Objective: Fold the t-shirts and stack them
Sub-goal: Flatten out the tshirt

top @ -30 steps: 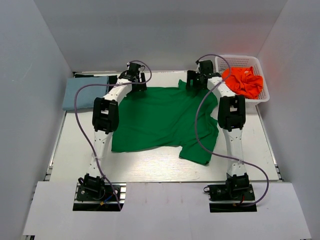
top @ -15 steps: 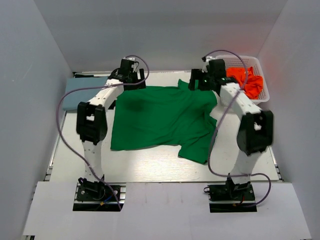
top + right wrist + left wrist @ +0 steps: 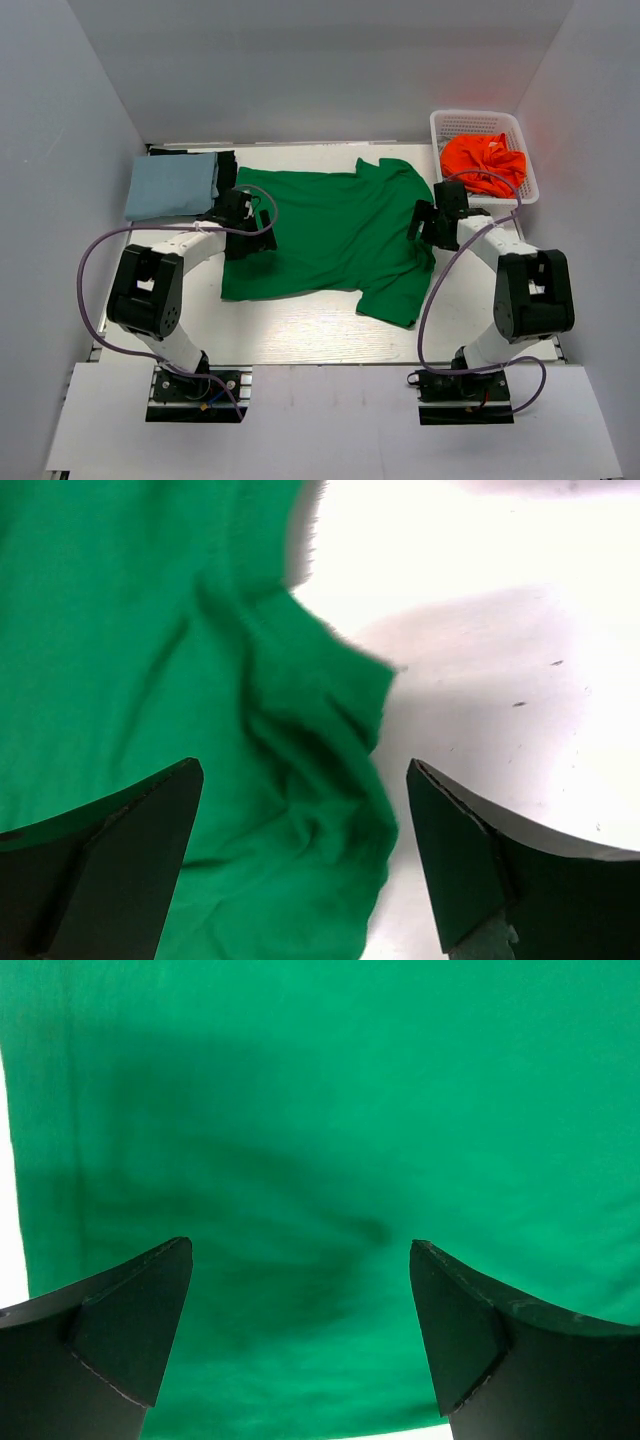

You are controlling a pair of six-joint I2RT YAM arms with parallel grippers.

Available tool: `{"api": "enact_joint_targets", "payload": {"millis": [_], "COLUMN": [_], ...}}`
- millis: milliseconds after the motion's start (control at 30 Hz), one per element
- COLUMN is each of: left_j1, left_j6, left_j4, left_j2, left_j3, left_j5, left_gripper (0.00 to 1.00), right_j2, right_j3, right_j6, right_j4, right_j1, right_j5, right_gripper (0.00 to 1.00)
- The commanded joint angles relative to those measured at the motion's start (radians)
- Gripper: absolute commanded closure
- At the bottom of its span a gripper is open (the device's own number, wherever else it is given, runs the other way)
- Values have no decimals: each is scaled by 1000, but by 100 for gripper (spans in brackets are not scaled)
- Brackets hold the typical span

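A bright green t-shirt (image 3: 330, 235) lies spread on the white table, its collar edge rumpled. My left gripper (image 3: 247, 238) is open and empty over the shirt's left side; the left wrist view shows green cloth (image 3: 320, 1140) between its black fingers (image 3: 130, 1320). My right gripper (image 3: 425, 222) is open and empty at the shirt's right edge; the right wrist view shows the rumpled green collar edge between its fingers (image 3: 460, 850). A folded pale blue shirt (image 3: 172, 186) lies at the back left on a black one (image 3: 227, 165). An orange shirt (image 3: 484, 162) lies crumpled in the basket.
A white mesh basket (image 3: 448, 122) stands at the back right corner. Grey walls close in the left, back and right. Purple cables loop from both arms. Bare white table (image 3: 300, 325) shows in front of the green shirt.
Both arms have pulled back from the shirt's far edge towards the near side and stayed low. The green shirt lies as it did before, with its far edge already let go.
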Motion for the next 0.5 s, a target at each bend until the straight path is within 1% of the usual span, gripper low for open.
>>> {"api": "enact_joint_targets", "payload": {"millis": [0, 33, 100, 133, 233, 300, 333, 367, 400, 467], "left_j1": [2, 2, 2, 2, 2, 2, 2, 2, 2, 2], "left_j6": [-25, -25, -25, -25, -25, -34, -34, -45, -45, -45], "left_j4": [71, 71, 62, 51, 51, 51, 51, 51, 51, 60], "left_j2": [-38, -26, 2, 26, 59, 82, 82, 92, 93, 103], "left_j3": [-19, -19, -10, -10, 0, 0, 0, 0, 0, -13], "left_j5": [-48, -57, -57, -57, -57, -57, -57, -57, -57, -66], "left_gripper": [0, 0, 0, 0, 0, 0, 0, 0, 0, 0], "right_j2": [34, 54, 64, 78, 86, 80, 60, 55, 42, 14], "right_j3": [8, 0, -9, -19, -27, -53, -59, -75, -81, -99], "right_j6": [30, 27, 26, 26, 44, 58, 60, 60, 75, 84], "right_j4": [54, 50, 64, 64, 68, 87, 96, 106, 113, 130], "right_j1": [-26, -26, -30, -39, -49, -61, -64, -66, -72, -78], "right_j5": [20, 9, 0, 8, 37, 55, 49, 60, 68, 87], "right_gripper": [13, 18, 22, 31, 42, 54, 64, 79, 86, 96]}}
